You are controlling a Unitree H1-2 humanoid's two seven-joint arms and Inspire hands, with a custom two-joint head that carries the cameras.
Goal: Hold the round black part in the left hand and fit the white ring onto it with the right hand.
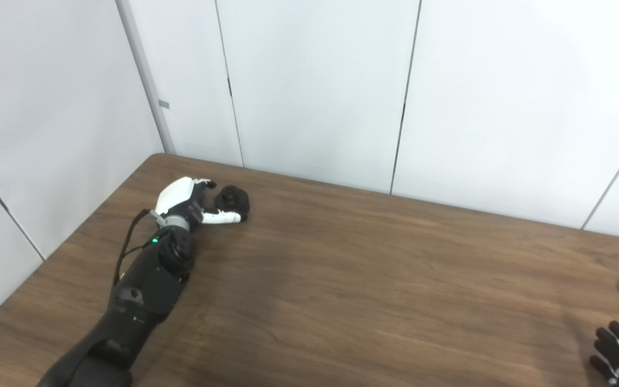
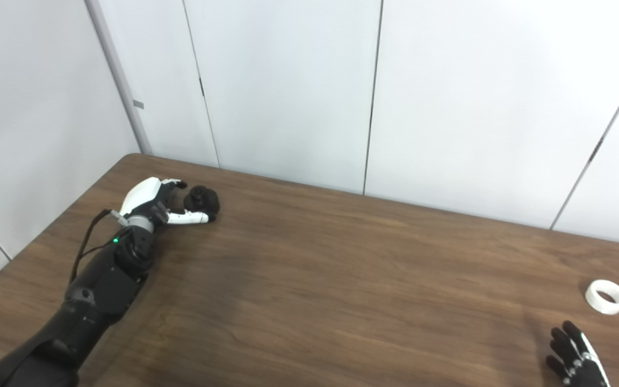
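The round part sits on the worktop near its far left corner, with the left robot hand just to its left, thumb lying along the part's near side and fingers reaching toward its far side. The ring lies flat on the worktop far to the right, well apart from the part. The right robot hand is at the near right edge, in front of the ring and a little to its left, not touching it.
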